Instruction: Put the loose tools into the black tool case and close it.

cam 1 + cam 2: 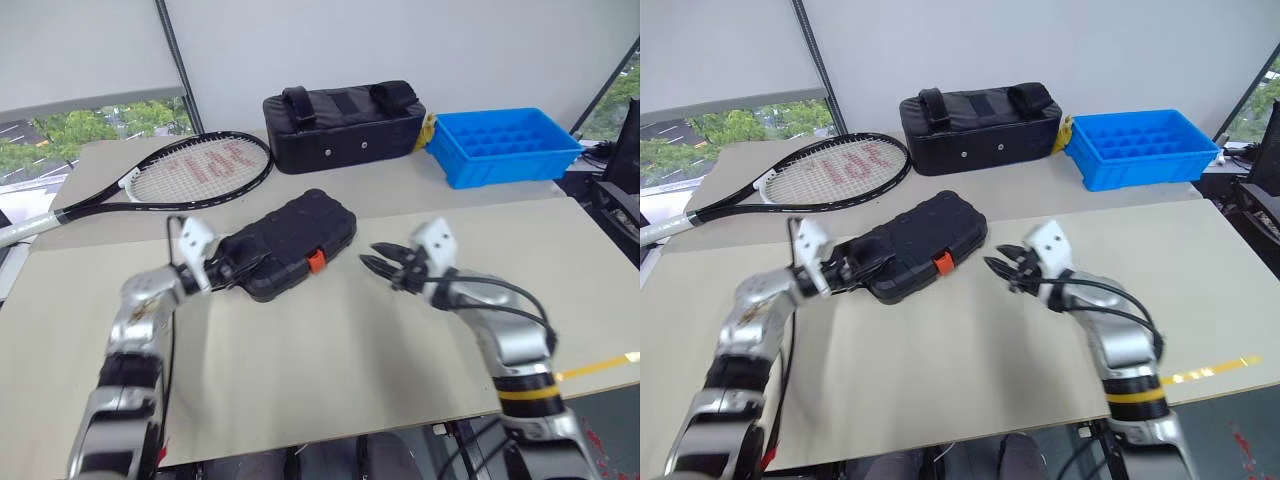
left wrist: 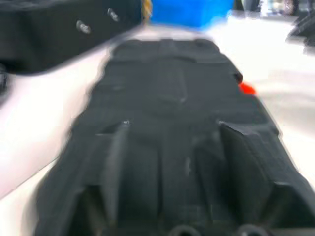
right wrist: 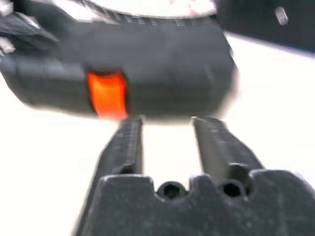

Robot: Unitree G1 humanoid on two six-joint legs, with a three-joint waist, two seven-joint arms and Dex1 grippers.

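**Tool case shut on the table, both grippers beside it**

The black tool case (image 1: 293,243) lies closed on the beige table (image 1: 330,350), ribbed side up, its small orange latch (image 1: 316,262) facing the robot.

The left gripper (image 1: 238,269) sits at the case's near-left corner, its fingers spread apart over the ribbed surface in the left wrist view; whether they touch the case I cannot tell.

The right gripper (image 1: 378,266) hovers just right of the latch, clear of the case, its two black fingers (image 3: 129,142) parted with a narrow gap and nothing between them.

Behind the case lie a tennis racket (image 1: 190,170), a black fabric bag (image 1: 343,125) and a blue plastic tray (image 1: 505,145).
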